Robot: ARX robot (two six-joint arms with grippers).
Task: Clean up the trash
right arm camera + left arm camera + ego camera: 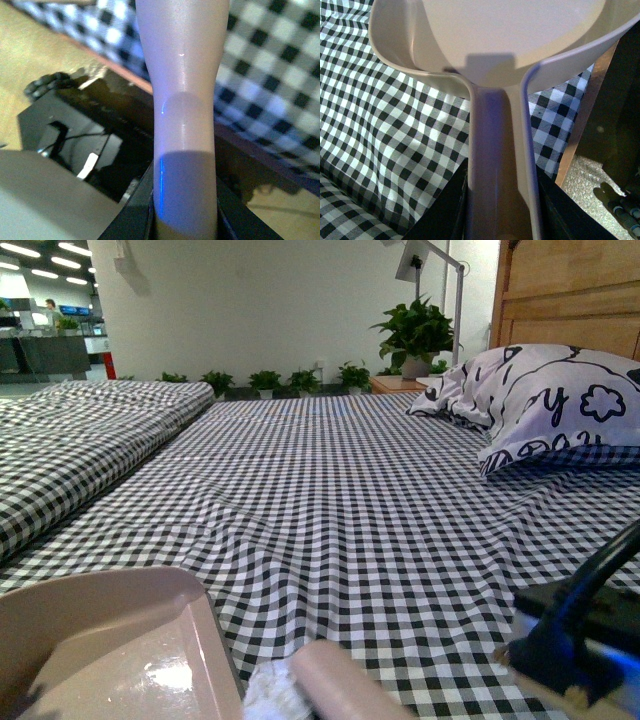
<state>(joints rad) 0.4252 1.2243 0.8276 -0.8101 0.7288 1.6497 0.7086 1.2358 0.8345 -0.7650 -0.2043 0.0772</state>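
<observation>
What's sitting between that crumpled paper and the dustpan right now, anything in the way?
Nothing visible. In the front view the paper wad lies on the checked sheet right beside the dustpan, with only bare sheet between. The pink handle lies on its other side.

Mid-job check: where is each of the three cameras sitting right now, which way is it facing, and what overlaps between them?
Front: on the body, facing across the checked bed to the pillow; right arm at the lower corner.
Left wrist: looks along the dustpan handle between the left gripper's jaws.
Right wrist: looks along a pale handle in the right gripper.
Shared: checked sheet in all; dustpan in front and left wrist views.
</observation>
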